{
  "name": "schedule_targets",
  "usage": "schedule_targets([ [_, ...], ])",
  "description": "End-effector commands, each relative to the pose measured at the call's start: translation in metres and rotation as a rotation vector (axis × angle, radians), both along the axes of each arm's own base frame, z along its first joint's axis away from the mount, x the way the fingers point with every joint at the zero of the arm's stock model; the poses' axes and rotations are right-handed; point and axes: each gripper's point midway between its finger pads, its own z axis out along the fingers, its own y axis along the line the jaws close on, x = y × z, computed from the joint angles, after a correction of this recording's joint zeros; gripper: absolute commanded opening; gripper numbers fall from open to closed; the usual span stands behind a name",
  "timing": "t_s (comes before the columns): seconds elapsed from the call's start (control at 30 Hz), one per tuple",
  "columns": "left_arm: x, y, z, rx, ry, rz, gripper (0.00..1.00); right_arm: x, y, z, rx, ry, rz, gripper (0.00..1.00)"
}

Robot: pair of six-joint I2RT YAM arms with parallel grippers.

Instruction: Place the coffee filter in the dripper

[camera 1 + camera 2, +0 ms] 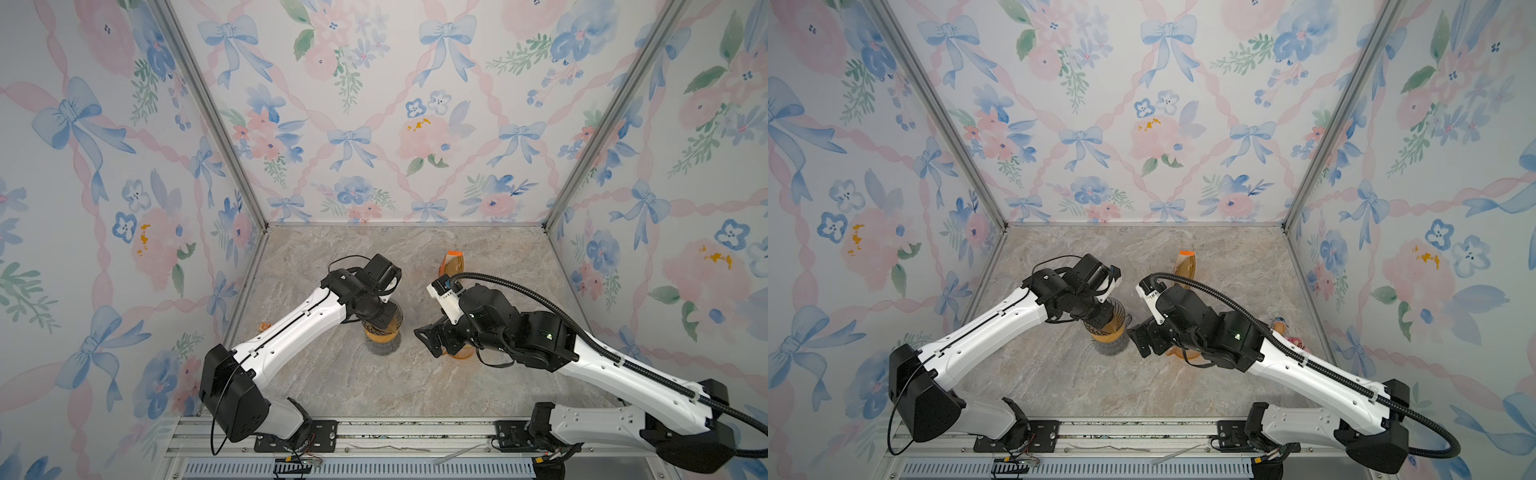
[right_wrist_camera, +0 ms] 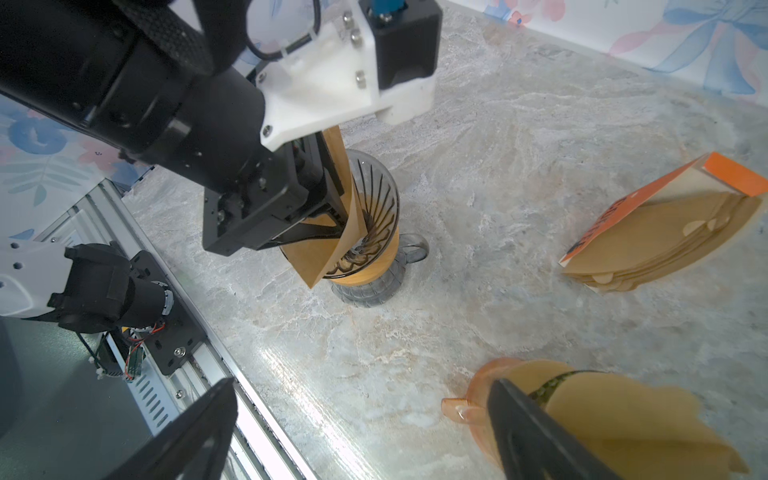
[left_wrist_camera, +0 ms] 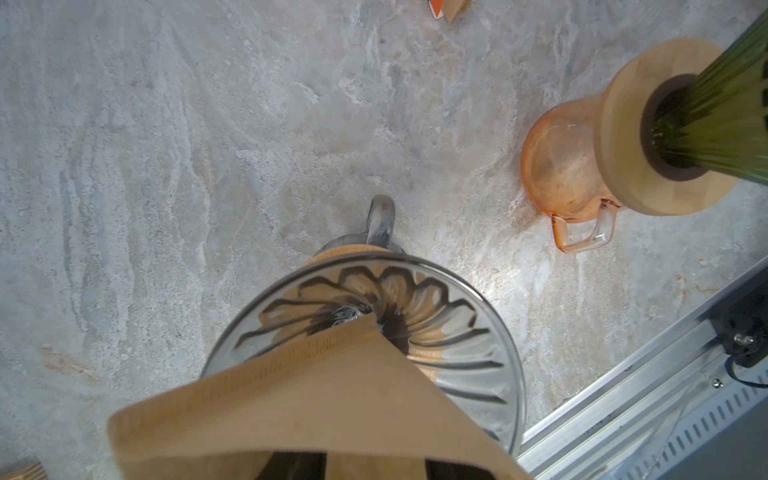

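An orange glass jug (image 3: 557, 166) stands on the marble tabletop (image 3: 208, 145), with floral-papered walls (image 1: 374, 104) around it.

No legible text, labels or numbers.

- In both top views the left arm (image 1: 291, 328) hides most of the dripper (image 1: 395, 318).
- Left wrist view: the coffee filter (image 3: 316, 399) is blurred, cut by the edge.

Both top views look down from high over the near edge, on the whole table (image 1: 374, 386) and far wall (image 1: 374, 124). The left wrist view hangs close above the dripper (image 3: 457, 332); the right wrist view faces left, sharing it.
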Motion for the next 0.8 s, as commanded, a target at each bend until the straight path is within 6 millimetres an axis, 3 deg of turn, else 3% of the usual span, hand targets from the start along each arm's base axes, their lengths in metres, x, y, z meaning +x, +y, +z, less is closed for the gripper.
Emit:
schedule_targets([
  [0.0,0.004,-0.006,0.009,-0.009,-0.031,-0.028,0.4,-0.005,0.0,0.002,-0.039,-0.005,0.045,0.96],
  [0.5,0.006,-0.007,0.018,-0.024,-0.06,-0.033,0.4,-0.005,0.003,0.025,0.023,-0.06,0.068,0.96],
  [0.77,0.004,-0.004,0.004,0.008,-0.041,-0.031,0.4,-0.003,0.003,0.025,0.02,-0.058,0.061,0.96],
])
